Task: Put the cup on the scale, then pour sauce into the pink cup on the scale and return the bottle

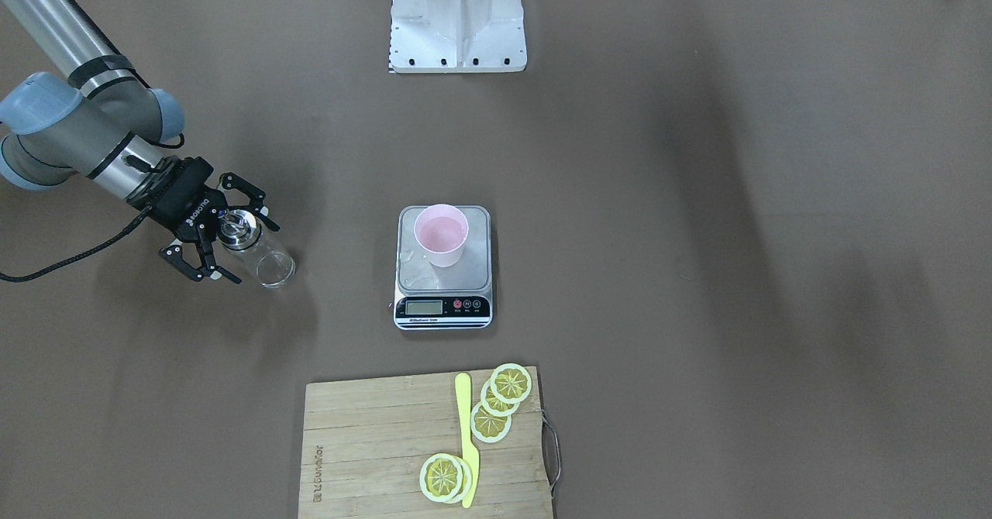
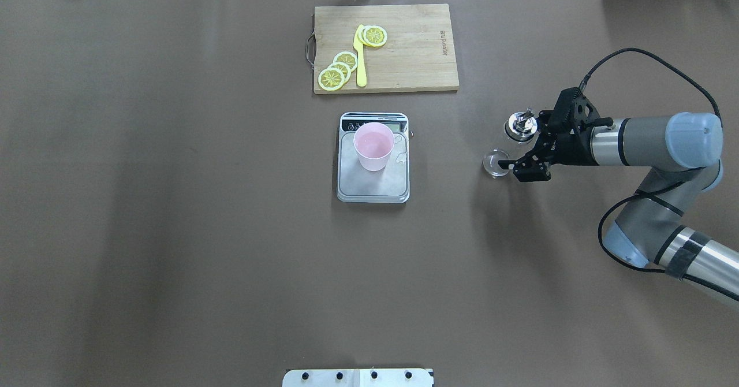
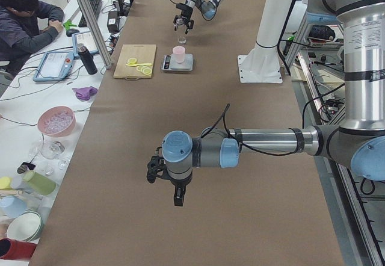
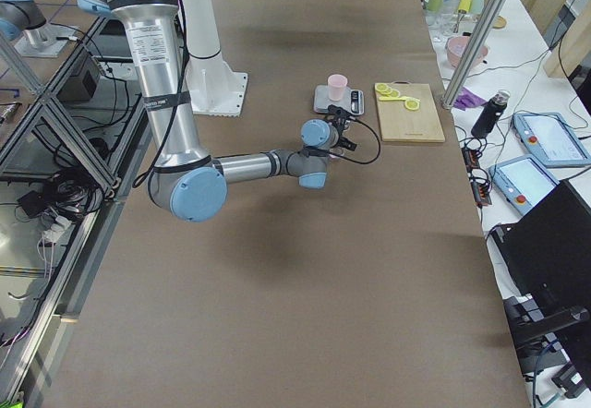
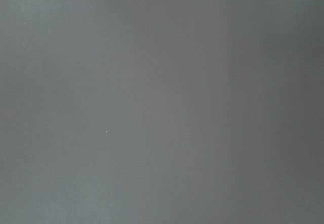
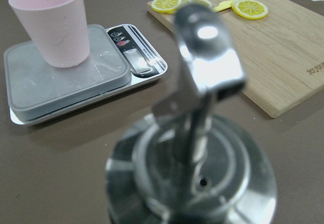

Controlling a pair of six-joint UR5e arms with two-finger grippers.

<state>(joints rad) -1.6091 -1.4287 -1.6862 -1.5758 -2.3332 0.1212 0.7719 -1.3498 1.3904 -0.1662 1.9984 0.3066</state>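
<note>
The bottle (image 1: pixel 267 263) stands upright on the worktop (image 1: pixel 697 271), long axis vertical, right in the mouth of the right end effector (image 1: pixel 253 252). In the right wrist view its metal pourer cap fills the foreground. The fingers are spread wide, one on each side of the glass below the cap. From the overhead view they look clear of it rather than pressed on, so I judge nothing is held. The glass looks clear, and I cannot tell how much sauce is in it.

Further out, toward the robot's left and well apart from the bottle, the pink cup (image 1: pixel 440 234) sits upright on the scale (image 1: pixel 473 259), on the platform's half away from the display. Any pour would have to travel that way, sideways across the worktop. The right arm is plainly the nearer one. The left end effector (image 3: pixel 168 182) hangs over bare worktop far down the other end, and it is wide open.

Beyond the scale lies a cutting board (image 1: pixel 372 441) with lemon slices (image 1: pixel 511 383) and a yellow knife (image 1: pixel 466 434).
</note>
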